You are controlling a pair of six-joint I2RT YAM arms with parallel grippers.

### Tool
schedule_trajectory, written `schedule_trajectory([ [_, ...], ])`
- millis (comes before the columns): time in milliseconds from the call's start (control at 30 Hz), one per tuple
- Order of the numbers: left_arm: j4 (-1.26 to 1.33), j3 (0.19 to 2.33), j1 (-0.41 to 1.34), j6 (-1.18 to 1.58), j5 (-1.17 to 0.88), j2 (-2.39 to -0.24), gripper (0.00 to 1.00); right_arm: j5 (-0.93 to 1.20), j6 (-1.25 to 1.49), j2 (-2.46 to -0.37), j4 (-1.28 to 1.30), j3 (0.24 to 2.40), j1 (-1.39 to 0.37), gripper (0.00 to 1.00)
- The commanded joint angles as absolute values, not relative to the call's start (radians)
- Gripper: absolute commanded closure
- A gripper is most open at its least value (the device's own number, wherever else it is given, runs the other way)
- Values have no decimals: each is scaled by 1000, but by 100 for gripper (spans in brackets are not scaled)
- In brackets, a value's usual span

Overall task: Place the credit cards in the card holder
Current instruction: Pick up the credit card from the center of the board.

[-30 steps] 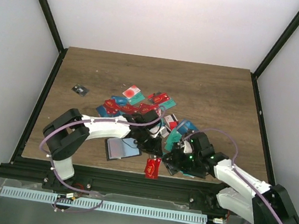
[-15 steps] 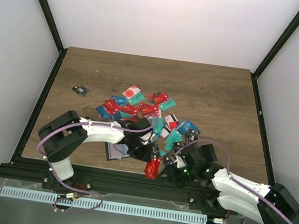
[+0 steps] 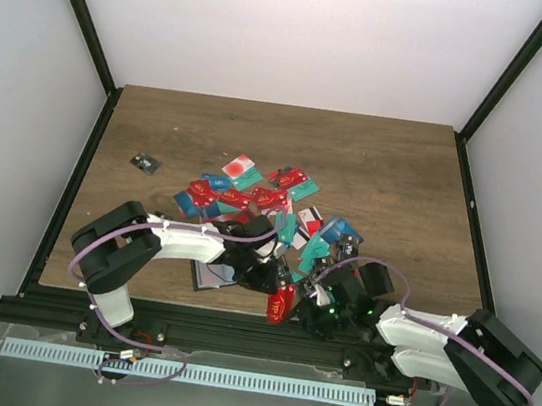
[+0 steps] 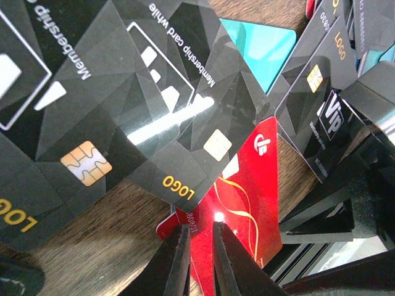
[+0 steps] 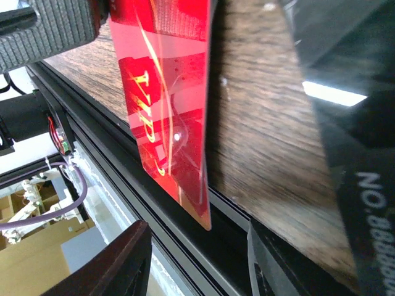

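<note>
The brown wooden tabletop [image 3: 395, 180] carries everything. The left arm [image 3: 185, 239] reaches in from the left and the right arm [image 3: 435, 332] lies low along the near edge. They meet near the middle of that edge.

The credit cards [image 3: 251, 198] lie in a loose heap near the centre of the tabletop, red, teal and blue overlapping. The left wrist view shows black ones with chips [image 4: 92, 117] and a teal one [image 4: 259, 46].

The card holder [image 3: 208, 275] lies open and flat near the front edge, just left of the meeting point, partly under the left arm. Its grey-clear pocket faces up.

A red card [image 3: 280, 303] sits at the near edge, tilted, with one end jutting past the tabletop over the black frame rail.

The left fingers [image 4: 181, 262] are almost together, just over that red card. The right fingers [image 5: 117, 265] stand apart, with the red card [image 5: 163, 111] just beyond the gap between them.

A small dark thing [image 3: 144, 162] lies alone, well apart at the far left.
</note>
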State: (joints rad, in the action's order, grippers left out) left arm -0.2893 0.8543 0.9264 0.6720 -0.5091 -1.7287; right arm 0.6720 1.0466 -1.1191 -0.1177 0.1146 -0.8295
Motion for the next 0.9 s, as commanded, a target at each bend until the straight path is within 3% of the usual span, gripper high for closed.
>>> schedule_trajectory([
  [0,-277,833,939,690,-491,-1747,86,635,1046,-1167,-226,105,-834,56],
  [600,-256,813,951,720,-491,-1757,87,603,1035,-1244,-305,123,-833,85],
  [733,-249,814,951,727,-494,-1751,87,628,1017,-1258,-346,124,-833,99],
  [867,-269,828,950,741,-475,-1706,87,670,987,-1249,-335,140,-833,99],
])
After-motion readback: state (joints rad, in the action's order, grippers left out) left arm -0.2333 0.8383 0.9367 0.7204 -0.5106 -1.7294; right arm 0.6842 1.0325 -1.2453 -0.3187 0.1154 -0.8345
